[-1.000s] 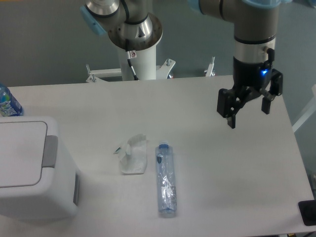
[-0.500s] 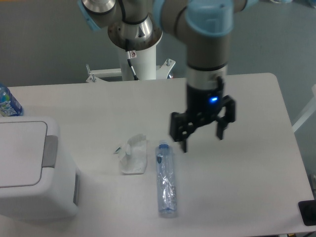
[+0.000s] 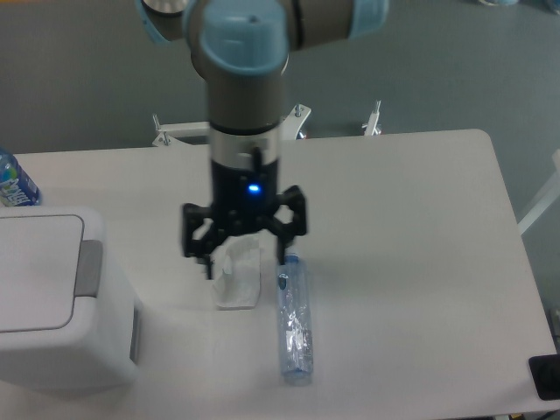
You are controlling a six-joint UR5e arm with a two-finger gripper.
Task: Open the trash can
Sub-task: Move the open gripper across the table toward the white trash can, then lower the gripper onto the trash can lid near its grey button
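The trash can [image 3: 61, 302] is a large white boxy bin at the left edge of the table, its flat lid down and its grey push tab [image 3: 87, 267] on the right side of the lid. My gripper [image 3: 244, 261] hangs open above the middle of the table, fingers spread, over a crumpled white wrapper [image 3: 238, 282]. It is well to the right of the can and apart from it, with nothing between its fingers.
A clear empty plastic bottle [image 3: 294, 319] lies on its side just right of the wrapper. Another bottle with a blue label [image 3: 13, 182] stands at the far left edge behind the can. A dark object [image 3: 547, 376] sits at the table's front right corner.
The arm has swept left across the table, from the right side to above the wrapper. The gripper stayed open. The can, wrapper and bottle have not moved.
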